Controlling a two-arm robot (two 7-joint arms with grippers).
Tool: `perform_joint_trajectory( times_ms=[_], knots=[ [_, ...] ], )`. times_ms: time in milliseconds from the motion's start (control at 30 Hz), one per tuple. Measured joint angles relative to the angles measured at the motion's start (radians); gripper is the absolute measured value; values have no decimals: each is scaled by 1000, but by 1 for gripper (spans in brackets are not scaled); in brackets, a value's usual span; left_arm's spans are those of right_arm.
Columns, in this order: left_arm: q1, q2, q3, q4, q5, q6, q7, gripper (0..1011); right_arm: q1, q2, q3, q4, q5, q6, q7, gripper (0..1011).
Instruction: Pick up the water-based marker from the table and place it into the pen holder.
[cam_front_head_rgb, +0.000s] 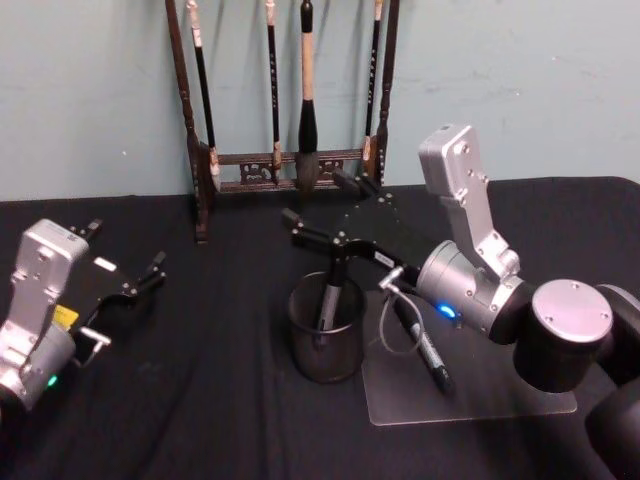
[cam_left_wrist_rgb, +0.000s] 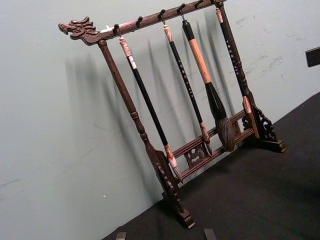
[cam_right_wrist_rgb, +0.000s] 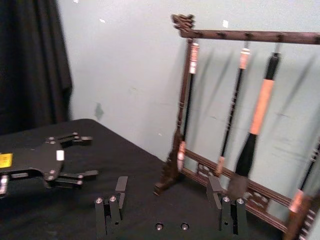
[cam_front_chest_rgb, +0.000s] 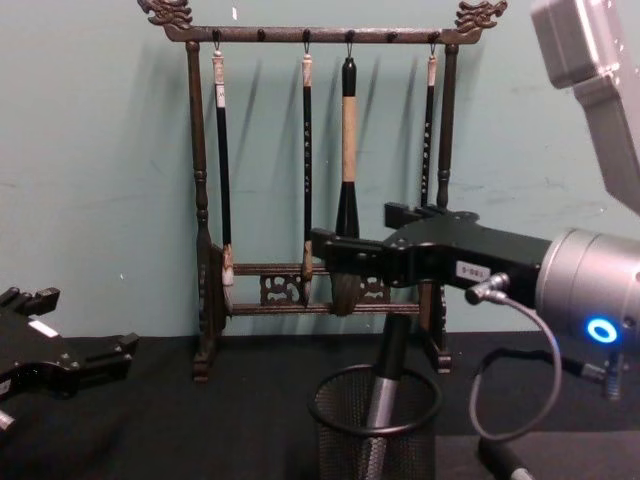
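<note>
The right pincer (cam_front_head_rgb: 312, 197) is hanging over the pen holder (cam_front_head_rgb: 325, 345) in the middle of the black-clothed surface (cam_front_head_rgb: 200, 400), its two dark fingers spreading wide apart. A grey marker (cam_front_head_rgb: 328, 305) is leaning inside the mesh cup, its dark upper end rising to just under the nearer finger; whether they are touching cannot be told. Just right of the holder, a black pen (cam_front_head_rgb: 425, 350) is lying on a clear plate (cam_front_head_rgb: 500, 390). Behind them, a dark wooden brush rack (cam_front_head_rgb: 258, 172) is standing against the wall, with calligraphy brushes (cam_front_head_rgb: 307, 130) hanging from it. The left pincer (cam_front_head_rgb: 125, 250) is resting well apart at the left edge, fingers spread.
</note>
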Motion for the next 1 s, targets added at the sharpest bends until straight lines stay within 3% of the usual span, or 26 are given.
perform_joint_trajectory(
  times_ms=[267,333,567,667,1000],
  knots=[
    [0,0,0,0,0,0,0,1001,-60,2,47,-95,-43,105,-113,1000],
    [0,0,0,0,0,0,0,1001,-91,5,72,-135,-61,161,-159,1000],
    [0,0,0,0,0,0,0,1001,-132,7,106,-183,-78,244,-213,1002],
    [0,0,0,0,0,0,0,1001,-160,0,132,-212,-92,328,-249,1000],
    [0,0,0,0,0,0,0,1001,-184,-17,159,-223,-101,430,-267,1000]
  ],
)
